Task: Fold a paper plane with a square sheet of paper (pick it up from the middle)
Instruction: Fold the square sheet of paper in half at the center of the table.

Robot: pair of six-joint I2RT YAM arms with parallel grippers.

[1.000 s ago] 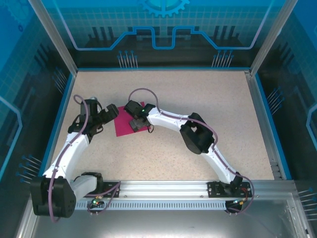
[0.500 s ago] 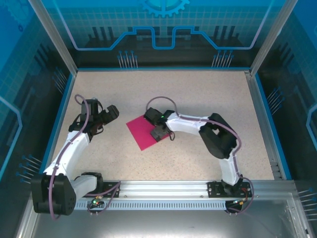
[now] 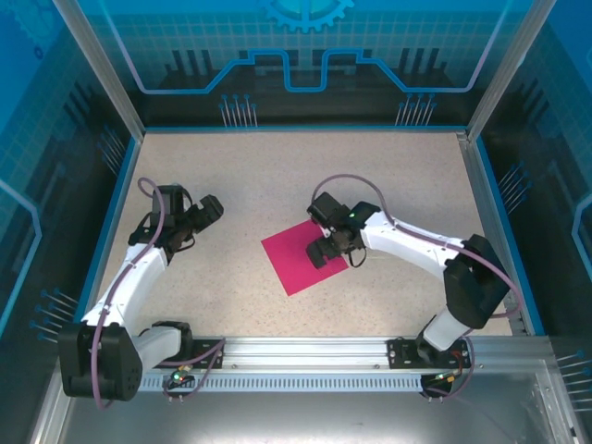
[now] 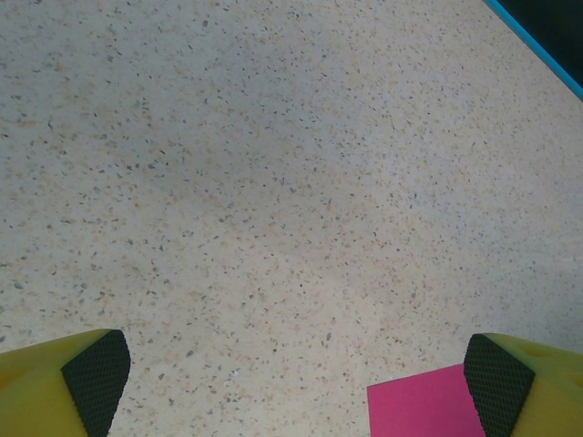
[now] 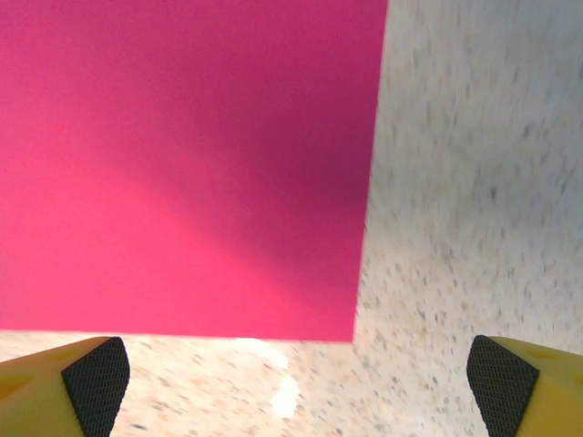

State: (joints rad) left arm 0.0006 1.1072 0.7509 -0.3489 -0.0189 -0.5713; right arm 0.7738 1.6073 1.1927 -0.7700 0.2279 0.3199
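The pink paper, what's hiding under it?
The speckled table shows all around the square sheet of paper, so it seems to lie on that. Anything beneath is covered by the sheet, and the right arm's open jaws hide part of it from above.

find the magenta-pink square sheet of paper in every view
Top external: the magenta-pink square sheet of paper lies near centre, partly under the right gripper.
Left wrist: its corner at the bottom edge, right of centre.
Right wrist: the sheet covers the upper left.
Shared landmark: the beige speckled tabletop.

no readable text, labels, brands, numbers or signs on anything pictured
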